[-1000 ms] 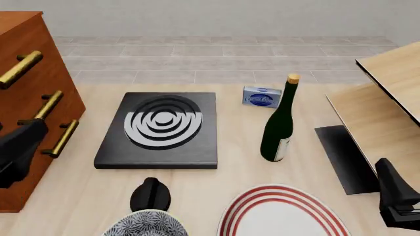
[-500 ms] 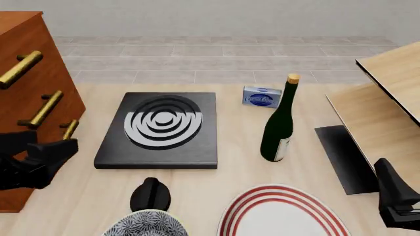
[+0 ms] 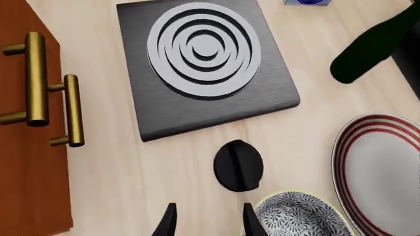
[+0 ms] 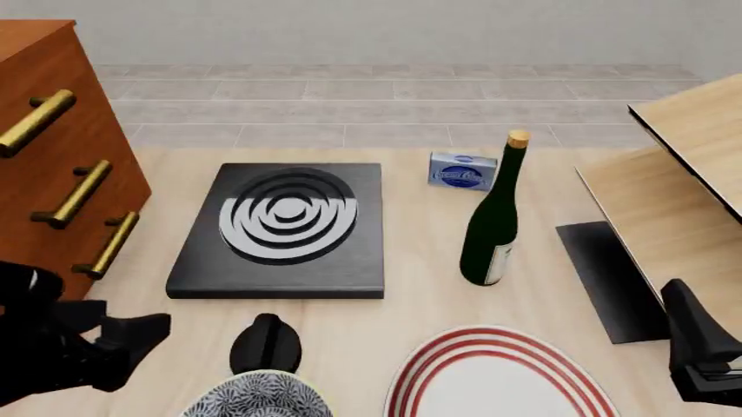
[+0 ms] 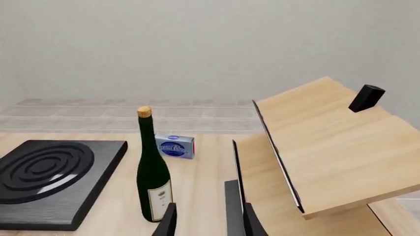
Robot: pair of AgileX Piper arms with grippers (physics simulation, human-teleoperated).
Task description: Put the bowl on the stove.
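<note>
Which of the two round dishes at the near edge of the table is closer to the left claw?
The patterned black-and-white bowl. It sits just beside the left claw, while the red-ringed white plate lies farther toward the right arm's side.

From my seat: stove (image 4: 281, 228) lies mid-table, drawer cabinet (image 4: 52, 174) to its left. Bottle (image 4: 493, 217) stands right of the stove, small box (image 4: 463, 170) just behind it. Nearest me, bowl (image 4: 257, 395) left, plate (image 4: 499, 375) right; knob (image 4: 266, 342) between bowl and stove.
</note>
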